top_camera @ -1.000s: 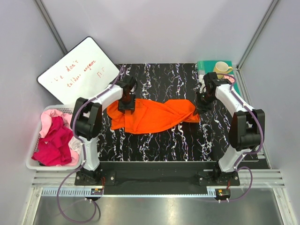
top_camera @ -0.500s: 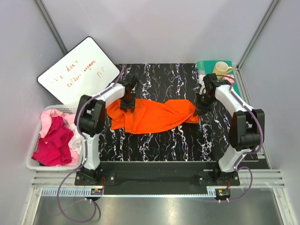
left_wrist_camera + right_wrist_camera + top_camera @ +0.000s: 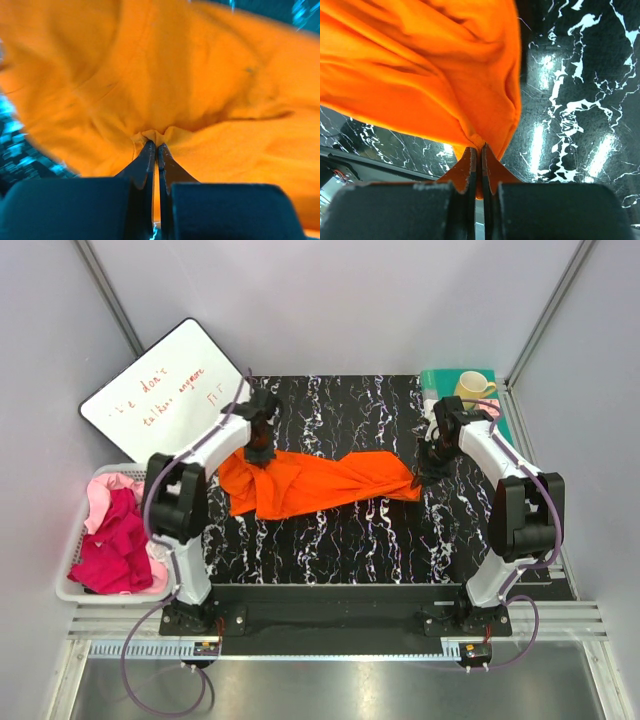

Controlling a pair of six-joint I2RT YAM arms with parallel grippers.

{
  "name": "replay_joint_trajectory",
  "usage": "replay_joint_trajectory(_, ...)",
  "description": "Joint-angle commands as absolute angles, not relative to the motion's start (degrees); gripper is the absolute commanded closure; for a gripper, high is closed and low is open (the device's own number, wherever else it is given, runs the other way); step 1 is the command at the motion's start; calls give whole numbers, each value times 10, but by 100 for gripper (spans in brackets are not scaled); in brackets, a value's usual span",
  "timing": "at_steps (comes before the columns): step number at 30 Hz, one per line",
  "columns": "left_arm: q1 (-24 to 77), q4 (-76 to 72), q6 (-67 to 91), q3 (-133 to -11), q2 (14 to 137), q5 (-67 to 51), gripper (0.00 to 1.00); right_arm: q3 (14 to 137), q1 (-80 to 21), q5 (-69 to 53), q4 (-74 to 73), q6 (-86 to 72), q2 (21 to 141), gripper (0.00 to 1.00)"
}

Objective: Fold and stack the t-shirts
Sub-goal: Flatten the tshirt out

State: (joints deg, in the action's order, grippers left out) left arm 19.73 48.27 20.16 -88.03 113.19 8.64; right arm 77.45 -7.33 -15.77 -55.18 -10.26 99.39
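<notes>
The only writing that shows is on the whiteboard, which stands tilted at the far left, beside the tabletop, seen from the top camera. It is handwriting in red marker, in two slanted lines that rise to the right. The upper line seems to read "We don't"; its first word is faint and I am not sure of it. The lower line ends in "anymore"; the word before it starts like "talk", but its ending is too small to read. To the right of these lines are two small red marks, like letters or signs, that cannot be read.
</notes>
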Motion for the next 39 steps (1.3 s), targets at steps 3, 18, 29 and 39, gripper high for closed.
replay_joint_trajectory(3,175,481,228,-917,955,133,100,840,-72,-169,-554,-105,976,100)
replay_joint_trajectory(18,155,539,229,-908,968,56,91,905,-72,-149,-577,-84,967,100)
replay_joint_trajectory(29,159,491,220,-802,1013,57,47,886,-72,-149,-568,-81,970,100)
replay_joint_trajectory(39,159,462,215,-861,1083,29,49,882,-72,-156,-567,-81,983,100)
